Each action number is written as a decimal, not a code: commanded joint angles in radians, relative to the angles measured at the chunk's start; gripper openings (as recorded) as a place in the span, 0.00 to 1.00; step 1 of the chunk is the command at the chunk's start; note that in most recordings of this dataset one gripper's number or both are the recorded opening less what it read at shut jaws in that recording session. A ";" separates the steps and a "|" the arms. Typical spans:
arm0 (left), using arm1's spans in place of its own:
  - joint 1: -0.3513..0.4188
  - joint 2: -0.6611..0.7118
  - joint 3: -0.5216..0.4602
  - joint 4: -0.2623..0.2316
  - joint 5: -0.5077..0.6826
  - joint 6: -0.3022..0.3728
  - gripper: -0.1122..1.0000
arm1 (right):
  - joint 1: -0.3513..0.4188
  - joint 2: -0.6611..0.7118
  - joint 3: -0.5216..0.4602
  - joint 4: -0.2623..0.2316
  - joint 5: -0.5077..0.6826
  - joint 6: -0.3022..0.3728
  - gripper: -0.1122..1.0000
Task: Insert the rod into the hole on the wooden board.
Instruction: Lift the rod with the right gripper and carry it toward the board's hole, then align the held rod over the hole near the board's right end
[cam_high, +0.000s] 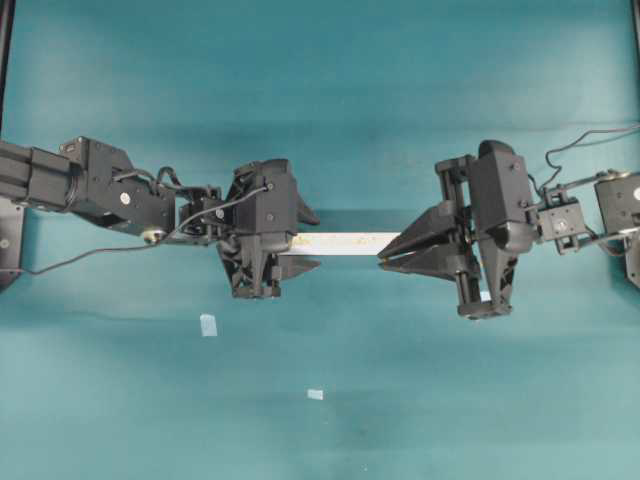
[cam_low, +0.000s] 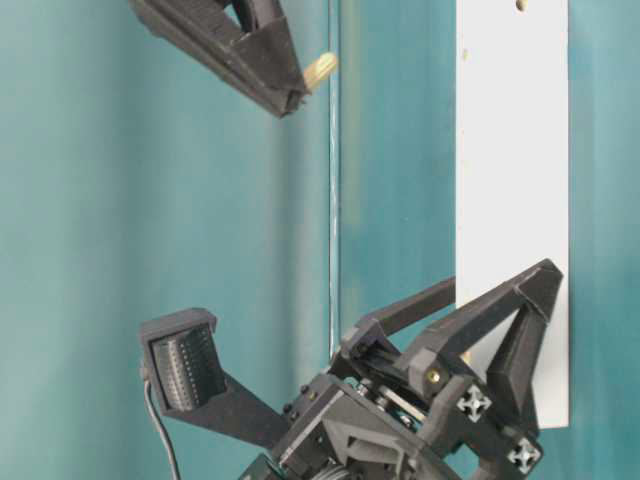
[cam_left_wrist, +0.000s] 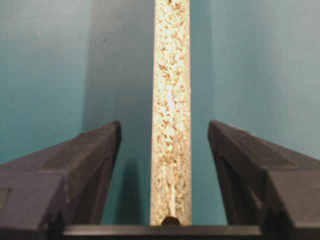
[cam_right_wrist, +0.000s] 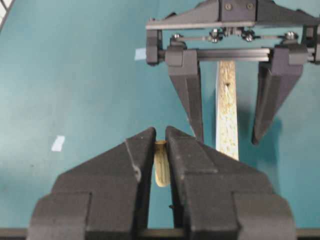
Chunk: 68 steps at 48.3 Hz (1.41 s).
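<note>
Right wrist view, nearest: the black right gripper (cam_right_wrist: 160, 145) has its jaws pressed onto the short cream-white cylindrical rod (cam_right_wrist: 161, 170), pinched between the fingertips with its length running along the jaws. Beyond it, the long narrow speckled chipboard wooden board (cam_right_wrist: 226, 125) stands on edge on the teal table cloth (cam_right_wrist: 75, 75), between the two fingers of the black left gripper (cam_right_wrist: 227, 135). Left wrist view: jaws spread, board (cam_left_wrist: 171, 125) centred in the gap, clear teal on both sides, no contact visible. Table-level view: the rod's tip (cam_low: 320, 68) protrudes from the right fingertips, raised and well apart from the board's white face (cam_low: 512, 200). Two pale blue tape bits (cam_high: 208, 324) lie apart on the cloth.
</note>
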 joint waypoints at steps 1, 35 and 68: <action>-0.003 -0.014 -0.012 0.005 -0.008 0.009 0.76 | -0.009 -0.020 -0.002 -0.002 -0.011 -0.002 0.20; -0.009 -0.012 0.006 0.005 -0.005 0.011 0.55 | -0.043 -0.029 0.015 -0.002 -0.020 -0.005 0.20; -0.009 -0.014 0.008 0.005 -0.008 0.012 0.39 | -0.084 -0.028 0.089 0.006 -0.149 -0.087 0.20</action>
